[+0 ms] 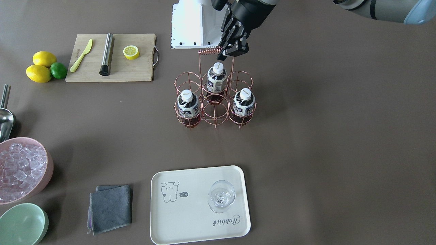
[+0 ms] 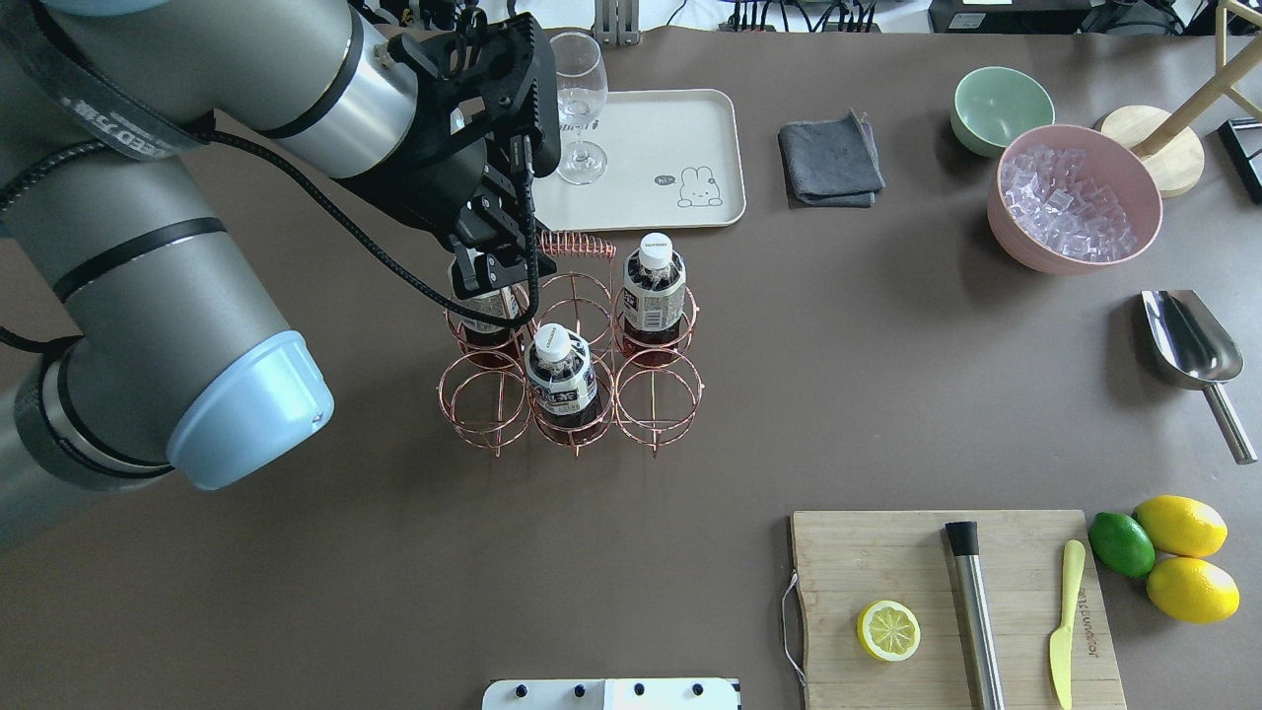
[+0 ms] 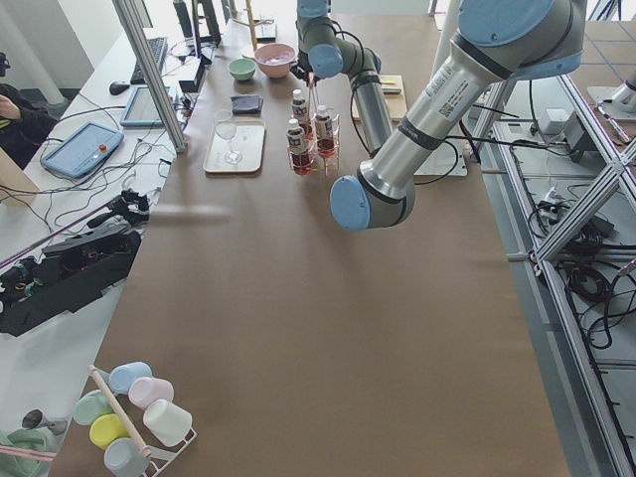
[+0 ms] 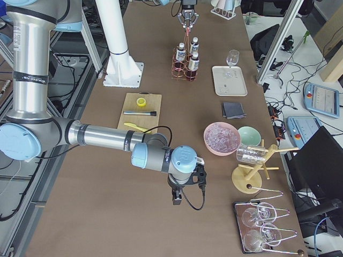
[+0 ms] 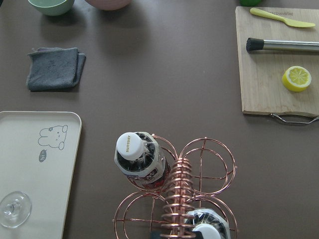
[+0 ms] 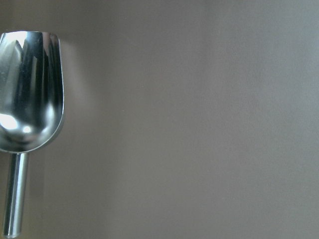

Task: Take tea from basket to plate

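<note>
Three tea bottles stand in a copper wire basket (image 1: 208,51) at mid-table: one (image 1: 187,104), one (image 1: 244,102) and one (image 1: 217,78). My left gripper (image 1: 232,52) holds the basket by its coiled handle. In the overhead view the left gripper (image 2: 493,274) hides the top of the far-left bottle (image 2: 483,320). The cream plate (image 1: 190,217) lies beyond the basket and holds a wine glass (image 1: 221,196). My right gripper (image 4: 177,198) shows only in the exterior right view, low over the table; I cannot tell whether it is open or shut.
A grey cloth (image 1: 110,208), a mint-green bowl (image 1: 22,224) and a pink bowl of ice (image 1: 22,169) lie beside the plate. A metal scoop (image 6: 30,89) lies under my right wrist. A cutting board (image 1: 112,58) carries a lemon half, a muddler and a knife.
</note>
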Controlling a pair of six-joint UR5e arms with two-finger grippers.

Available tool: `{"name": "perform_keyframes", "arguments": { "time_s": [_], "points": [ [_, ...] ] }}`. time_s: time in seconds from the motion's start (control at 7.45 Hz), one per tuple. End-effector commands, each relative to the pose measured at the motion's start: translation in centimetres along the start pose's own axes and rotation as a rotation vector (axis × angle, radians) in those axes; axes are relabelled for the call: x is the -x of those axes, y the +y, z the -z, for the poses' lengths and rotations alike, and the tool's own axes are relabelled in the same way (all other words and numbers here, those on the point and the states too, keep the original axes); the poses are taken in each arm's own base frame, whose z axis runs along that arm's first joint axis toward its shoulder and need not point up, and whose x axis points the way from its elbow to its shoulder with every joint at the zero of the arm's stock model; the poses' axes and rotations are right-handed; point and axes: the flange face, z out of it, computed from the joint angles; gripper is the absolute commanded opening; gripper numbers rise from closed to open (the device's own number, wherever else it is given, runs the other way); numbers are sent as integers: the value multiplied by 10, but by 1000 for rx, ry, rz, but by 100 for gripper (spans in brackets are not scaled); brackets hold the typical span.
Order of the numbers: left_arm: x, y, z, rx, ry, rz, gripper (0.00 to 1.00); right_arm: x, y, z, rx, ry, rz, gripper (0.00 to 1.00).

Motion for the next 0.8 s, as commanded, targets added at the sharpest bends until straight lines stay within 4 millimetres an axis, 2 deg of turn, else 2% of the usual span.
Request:
{"name": "perform_keyframes", "arguments": {
  "time_s": [0.0,0.4,0.67],
  "points": [
    [-21,-10,-22,3,0,0,0,-3,4,-2,0,-13,-11,100],
    [-39,-16,-37,-9,30,26,0,-5,9,-4,-1,-31,-19,100],
    [-42,-18,-38,-20,34,32,0,-3,9,0,-17,-52,-16,100]
  ]
}}
